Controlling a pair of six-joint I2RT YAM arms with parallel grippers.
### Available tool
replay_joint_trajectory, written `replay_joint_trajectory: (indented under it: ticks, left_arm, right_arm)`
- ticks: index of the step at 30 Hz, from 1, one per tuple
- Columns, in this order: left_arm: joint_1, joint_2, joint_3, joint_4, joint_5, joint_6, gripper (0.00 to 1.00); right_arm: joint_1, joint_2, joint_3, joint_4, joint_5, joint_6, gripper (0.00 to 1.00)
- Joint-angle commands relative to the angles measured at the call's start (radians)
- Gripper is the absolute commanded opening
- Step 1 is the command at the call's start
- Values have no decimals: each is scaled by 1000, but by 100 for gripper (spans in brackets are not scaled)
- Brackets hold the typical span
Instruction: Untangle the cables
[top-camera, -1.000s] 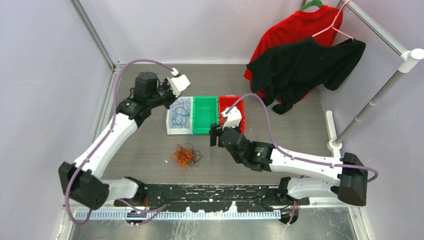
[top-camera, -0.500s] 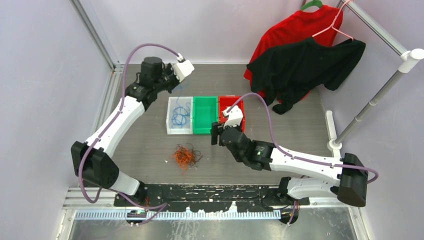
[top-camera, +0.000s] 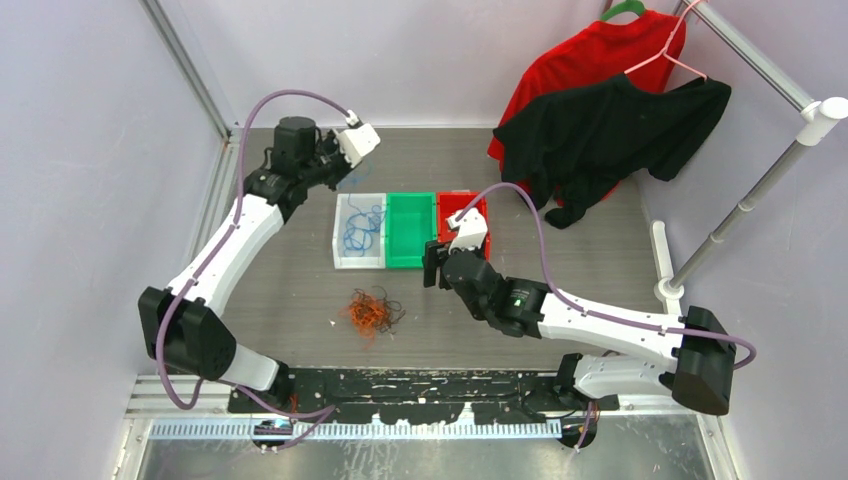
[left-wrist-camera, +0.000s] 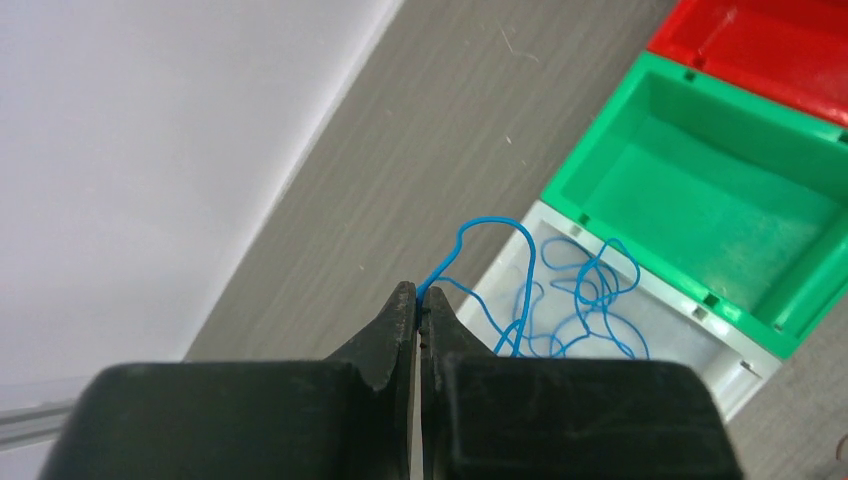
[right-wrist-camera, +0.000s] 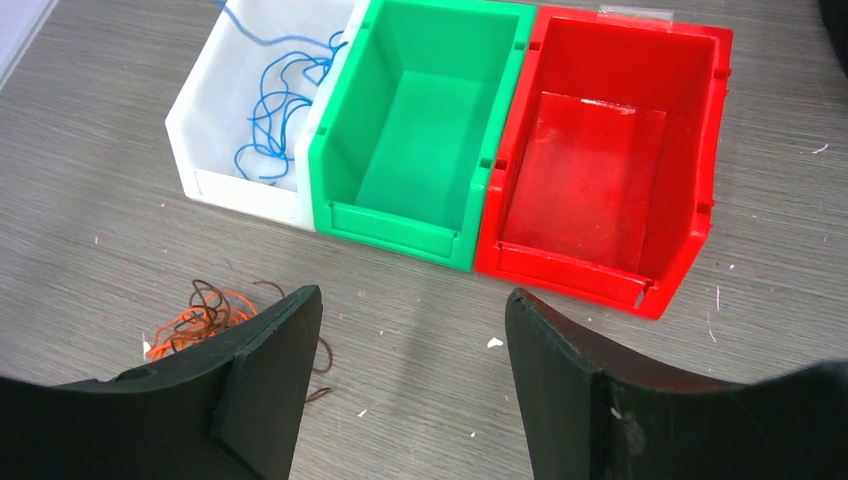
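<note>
Blue cable (left-wrist-camera: 590, 290) — left wrist view alone shows it pinched in the closed left pincer (left-wrist-camera: 420, 300), trailing into the white bin (left-wrist-camera: 735, 360); orange-brown tangle (right-wrist-camera: 200, 310) on the counter (right-wrist-camera: 100, 240) — beside the open right pincer (right-wrist-camera: 412, 300).

Two slim robot arms, left arm (top-camera: 225, 260) and right arm (top-camera: 590, 320), clad in white shells with black joint housings, bolted to a black base rail (top-camera: 430, 385). Thin purple hose (top-camera: 290, 95) looped along each. Matte black wedge-shaped fingers on left gripper (left-wrist-camera: 417, 295) and right gripper (right-wrist-camera: 412, 295).
</note>
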Motion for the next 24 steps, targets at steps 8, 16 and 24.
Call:
replay_joint_trajectory:
  ticks: [8,16,24]
  left_arm:
    - [-32,30,-103,-19,-41,70,0]
    - [-45,106,-107,-58,-86,1,0]
    - [-56,211,-17,-210,-107,-15,7]
  right_arm:
    - [-11,-8,49,4,14,20,73]
    - [-38,-12,51,-8,-5,47,72]
    - [-74,-12,60,-17,-68,61,73]
